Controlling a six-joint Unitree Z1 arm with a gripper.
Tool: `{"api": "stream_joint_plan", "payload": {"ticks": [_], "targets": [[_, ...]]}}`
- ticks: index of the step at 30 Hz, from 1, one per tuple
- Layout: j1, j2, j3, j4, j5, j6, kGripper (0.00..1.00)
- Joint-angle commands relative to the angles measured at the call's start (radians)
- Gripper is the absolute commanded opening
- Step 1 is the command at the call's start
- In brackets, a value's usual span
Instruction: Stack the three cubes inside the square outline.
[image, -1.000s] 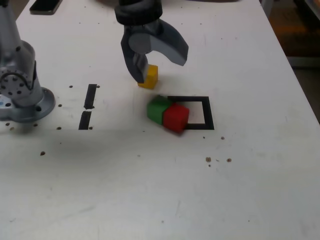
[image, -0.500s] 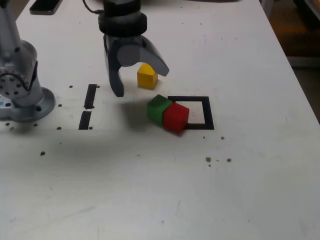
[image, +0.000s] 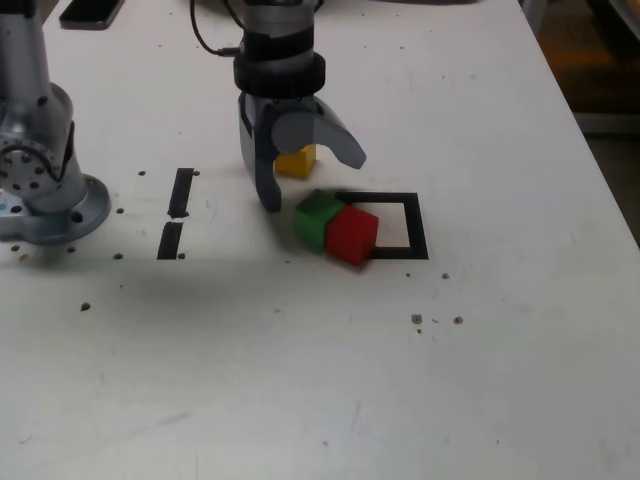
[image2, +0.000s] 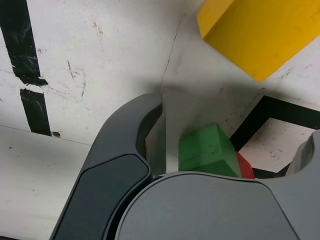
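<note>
Since the earlier frames, the gripper (image: 310, 180) has swung back toward the exterior view's right and dropped lower, so it now hangs over the gap between the yellow cube (image: 297, 161) and the green cube (image: 319, 219), where half a second ago it stood further to that view's left, clear of the yellow one. None of the cubes has shifted.

The green cube sits on the white table (image: 500, 350) just outside the square outline (image: 412, 235), at its edge on the exterior view's left. The red cube (image: 351, 235) touches the green one on the side nearer the outline and overlaps the black tape frame at its near corner, partly inside and partly on the border. The yellow cube rests apart from the pair, farther from the camera, half hidden behind the gripper. No cube is stacked on another.

The jaws are spread wide and grasp nothing; the wrist view shows the green cube (image2: 207, 152) between them, with a sliver of red (image2: 245, 167) beyond it and the yellow cube (image2: 262, 32) ahead.

Two short black tape strips (image: 177, 212) lie end to end well off to the exterior view's left, near the arm's round grey base (image: 50, 205). Dark specks dot the tabletop.
</note>
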Motion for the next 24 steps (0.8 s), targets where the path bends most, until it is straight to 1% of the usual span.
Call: {"api": "stream_joint_plan", "payload": {"ticks": [1,10,17,24], "targets": [[0.003,0.018,0.005,-0.009,-0.009,0.002,0.94],[0.003,0.038,0.041,-0.049,-0.015,0.014,0.93],[0.0,0.037,0.073,-0.054,-0.033,0.028,0.92],[-0.019,0.042,0.076,-0.059,-0.052,0.032,0.88]]}}
